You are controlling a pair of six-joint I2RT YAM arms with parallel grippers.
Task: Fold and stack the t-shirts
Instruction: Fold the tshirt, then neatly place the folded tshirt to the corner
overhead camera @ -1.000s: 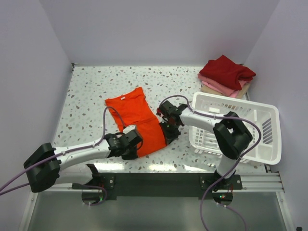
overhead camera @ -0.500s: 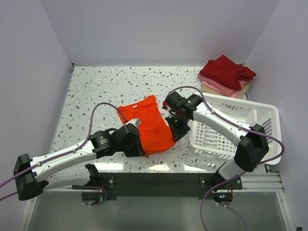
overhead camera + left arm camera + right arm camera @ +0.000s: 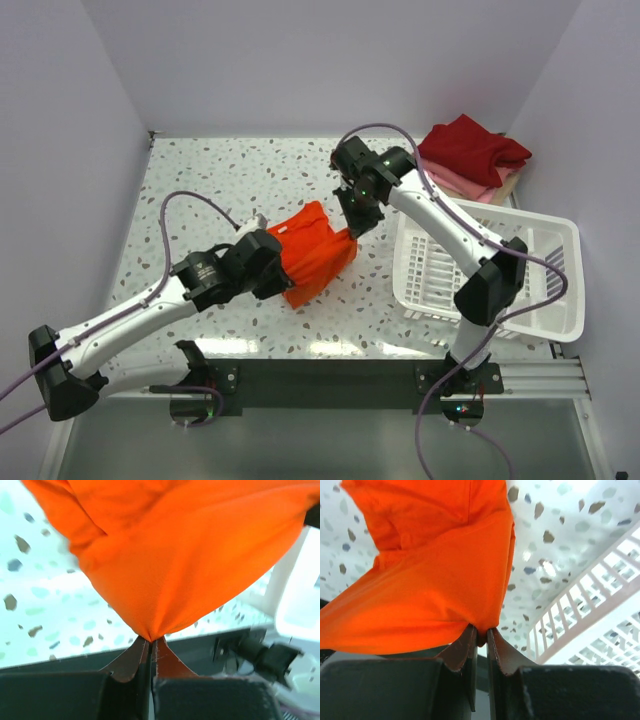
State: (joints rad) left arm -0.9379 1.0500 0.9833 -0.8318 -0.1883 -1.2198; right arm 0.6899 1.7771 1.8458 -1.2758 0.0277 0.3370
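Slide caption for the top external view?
Left gripper and right gripper each pinch an edge of the orange-red t-shirt, bunched between them over the table.

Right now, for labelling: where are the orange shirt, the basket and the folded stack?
orange shirt (image 3: 313, 262), top view, hanging middle.
basket (image 3: 540, 222), top view, far rim.
folded stack (image 3: 470, 147), top view, dark red top shirt.

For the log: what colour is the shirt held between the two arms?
Plain bright orange-red, no print visible; the t-shirt shows best in the left wrist view.

Right claw pinched tight on edge of bright orange-red cloth t-shirt, cloth filling upper left. White plastic lattice basket lower right. Speckled white desk upper right.
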